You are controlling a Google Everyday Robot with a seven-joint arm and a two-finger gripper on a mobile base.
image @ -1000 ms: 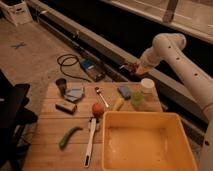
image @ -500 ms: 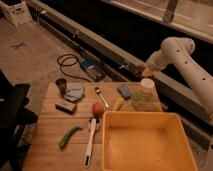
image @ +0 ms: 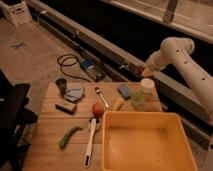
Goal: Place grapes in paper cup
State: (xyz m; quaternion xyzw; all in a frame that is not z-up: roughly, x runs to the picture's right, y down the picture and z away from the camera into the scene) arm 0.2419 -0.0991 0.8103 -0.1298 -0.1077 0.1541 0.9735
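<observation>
My gripper (image: 141, 71) hangs at the end of the white arm (image: 175, 55), over the table's far right edge. It is shut on a small dark reddish lump, the grapes (image: 140, 73), which are mostly hidden by the fingers. The whitish paper cup (image: 147, 87) stands upright on the table just below and slightly right of the gripper, apart from it.
A yellow bin (image: 150, 160) fills the table's near right. On the wood lie a tomato (image: 97, 109), a white-handled utensil (image: 90, 142), a green pepper (image: 69, 136), a dark grey cup (image: 61, 84), a blue cloth (image: 75, 93), a brown block (image: 66, 106) and a blue sponge (image: 124, 91).
The arm has moved slightly right, carrying the shut gripper to a spot above the paper cup.
</observation>
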